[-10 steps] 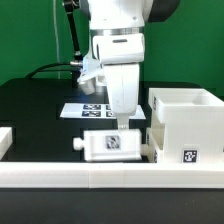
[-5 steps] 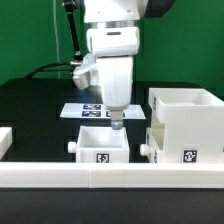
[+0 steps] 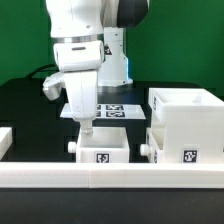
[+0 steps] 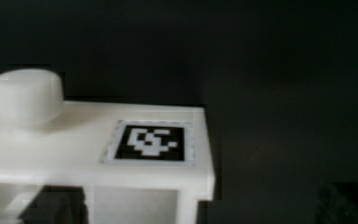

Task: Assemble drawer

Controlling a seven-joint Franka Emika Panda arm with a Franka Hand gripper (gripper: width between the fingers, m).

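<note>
1. Exterior view: small knobbed tray (image 3: 102,149) sits upright on the black desk (image 3: 30,105), right behind the long white rail (image 3: 110,178), just beside the big housing (image 3: 186,125) on the exterior view's right.
2. The hand (image 3: 86,131) hovers over the tray's back corner; it's spread.
3. Marker board (image 3: 112,109) lies further back.
4. Wrist view only: tray's knob (image 4: 25,98) and tag (image 4: 153,141) close up.

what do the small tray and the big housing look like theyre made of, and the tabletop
The small tray looks like white plastic with a smooth matte finish: uniform colour, rounded moulded knob, soft sheen in the wrist view. The housing looks like the same white plastic, with thick even walls. The square tags on both look like printed stickers. The table is black and matte; whether cloth or board is unclear.
</note>
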